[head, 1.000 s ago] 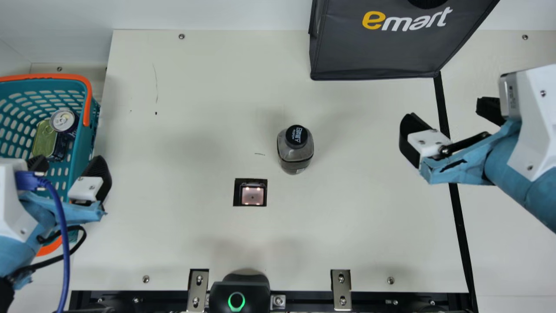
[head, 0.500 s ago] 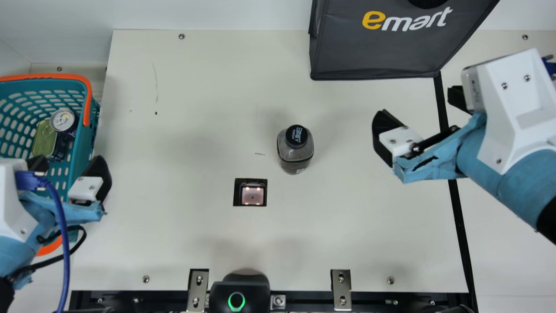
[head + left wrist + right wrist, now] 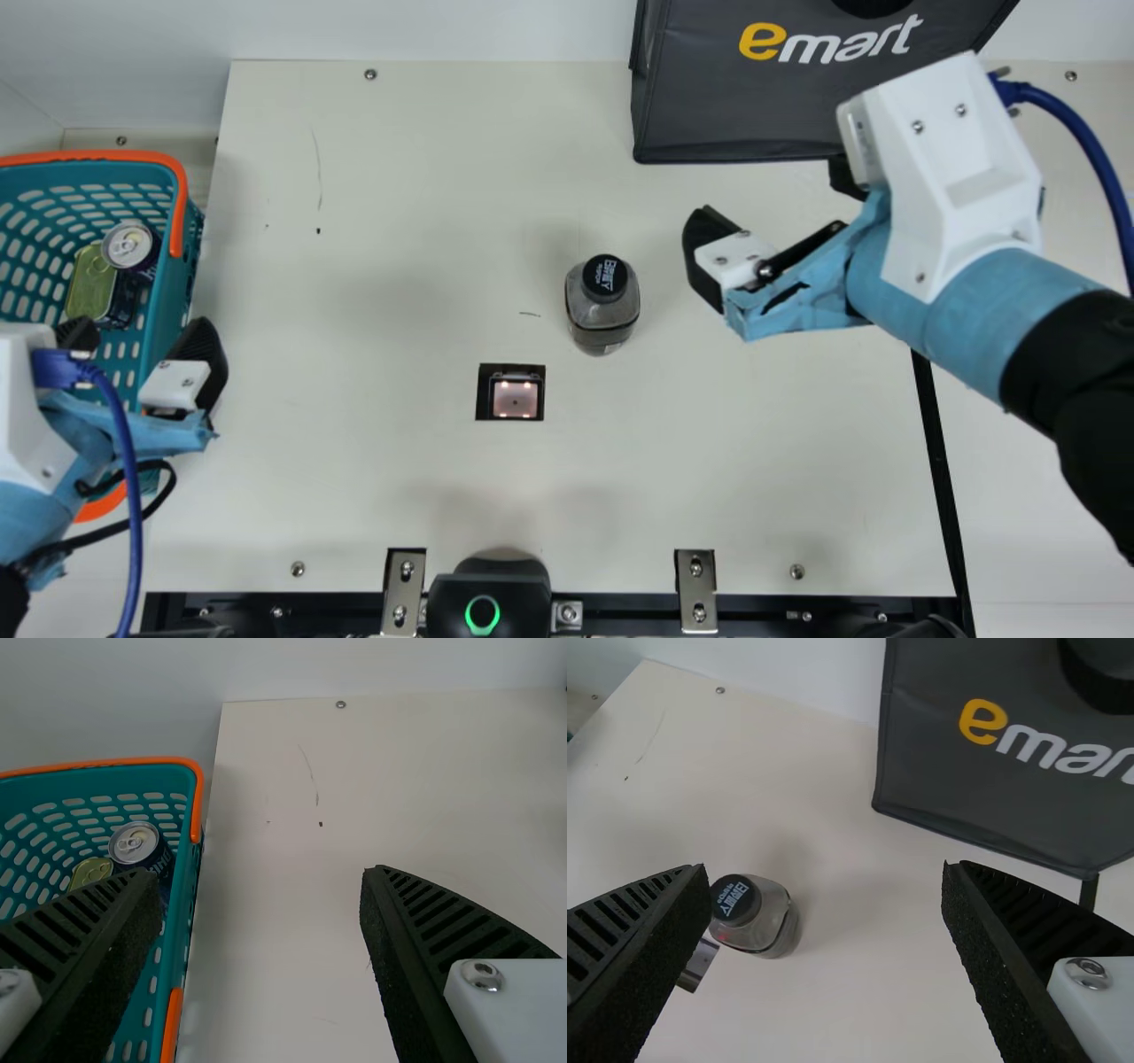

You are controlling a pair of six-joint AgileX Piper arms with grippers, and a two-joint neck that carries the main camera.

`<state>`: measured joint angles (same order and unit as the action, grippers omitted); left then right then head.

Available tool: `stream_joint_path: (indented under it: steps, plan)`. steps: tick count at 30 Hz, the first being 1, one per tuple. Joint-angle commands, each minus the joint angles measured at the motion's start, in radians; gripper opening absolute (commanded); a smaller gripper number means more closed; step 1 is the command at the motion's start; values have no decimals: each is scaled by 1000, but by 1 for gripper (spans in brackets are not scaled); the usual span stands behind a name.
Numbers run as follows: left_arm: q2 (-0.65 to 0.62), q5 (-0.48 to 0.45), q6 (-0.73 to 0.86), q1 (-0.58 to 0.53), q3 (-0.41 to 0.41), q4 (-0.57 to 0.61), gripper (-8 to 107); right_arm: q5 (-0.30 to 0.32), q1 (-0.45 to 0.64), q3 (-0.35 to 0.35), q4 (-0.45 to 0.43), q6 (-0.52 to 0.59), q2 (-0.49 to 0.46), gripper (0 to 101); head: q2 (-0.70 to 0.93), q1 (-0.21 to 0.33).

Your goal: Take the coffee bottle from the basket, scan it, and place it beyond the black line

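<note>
The coffee bottle point(image 3: 602, 310) stands upright with its black cap up, on the cream table behind and to the right of the square scanner window point(image 3: 516, 399). My right gripper point(image 3: 769, 197) is open and empty to the right of the bottle. In the right wrist view the bottle point(image 3: 780, 926) is beside one finger of the right gripper point(image 3: 824, 873). My left gripper point(image 3: 139, 330) stands open over the right side of the teal basket point(image 3: 180, 266); in the left wrist view the left gripper point(image 3: 255, 877) has nothing between its fingers. The black line point(image 3: 930, 434) runs down the table's right part.
A drink can point(image 3: 129, 245) and a green-lidded tin point(image 3: 89, 283) lie in the basket. A dark grey bag point(image 3: 744, 111) stands at the back right, behind the right arm. At the front edge are a black device point(image 3: 496, 589) and metal brackets point(image 3: 695, 589).
My right arm has moved left across the black line, bringing its open gripper nearer the bottle. The left arm and the bottle have kept still.
</note>
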<state>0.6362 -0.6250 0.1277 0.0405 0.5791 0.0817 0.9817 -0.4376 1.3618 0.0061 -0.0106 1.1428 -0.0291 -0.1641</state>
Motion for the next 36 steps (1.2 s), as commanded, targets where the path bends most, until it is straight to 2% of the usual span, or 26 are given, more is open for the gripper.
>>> stream_joint_path:
  steps: [1, 19, 36]
  plan:
    - [0, 0, 0, 0, 0, 0, 90, 0, -10, 1, -2, -5, 10, 91, 2, 26]
    - [0, 0, 0, 0, 0, 0, 90, 11, -87, -1, 7, -10, 108, 91, 2, 26]
    - [0, 0, 0, 0, 0, 0, 90, -7, -157, 2, 7, 7, 205, 91, 2, 26]
